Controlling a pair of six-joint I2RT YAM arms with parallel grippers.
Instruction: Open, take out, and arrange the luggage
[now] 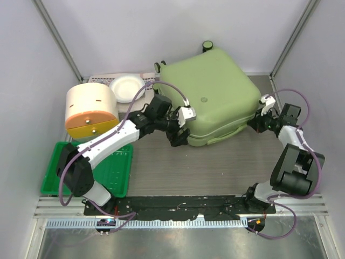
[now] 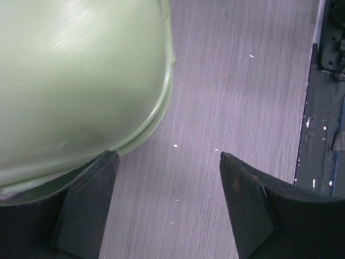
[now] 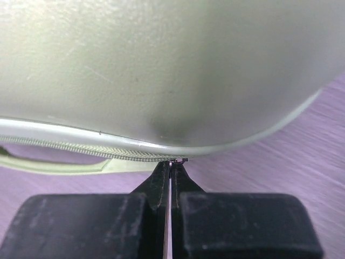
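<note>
**Item:** luggage (image 1: 210,102), pale green hard shell, lying flat and zipped shut at the middle-rear of the worktop (image 1: 215,167), wheels toward the back wall.

**Right claw** (image 3: 171,162): tips pressed together at the zipper (image 3: 108,152) on the case's right front corner. A small metal tab, judged to be the zipper pull (image 3: 179,160), sits pinched at the very ends.

**Left claw** (image 2: 170,156): fingers spread apart at the left front corner, holding nothing. One finger (image 2: 91,183) sits against the lower edge of the shell; the other is over bare worktop.

**Hazards:**
- The hold on the pull is only at the fingertips. A tug off the zipper line would likely let the tab slip free.
- The zipper bends round the rounded corner here. The slider may bind, so the pull drags the whole case instead.
- The left claw braces with one finger only. If the case slides or turns, it may push toward the cream-and-orange container (image 1: 91,108) and the green tray (image 1: 116,172) just beyond.
- The side handle (image 3: 64,164) lies near the zipper and could catch a finger.
</note>
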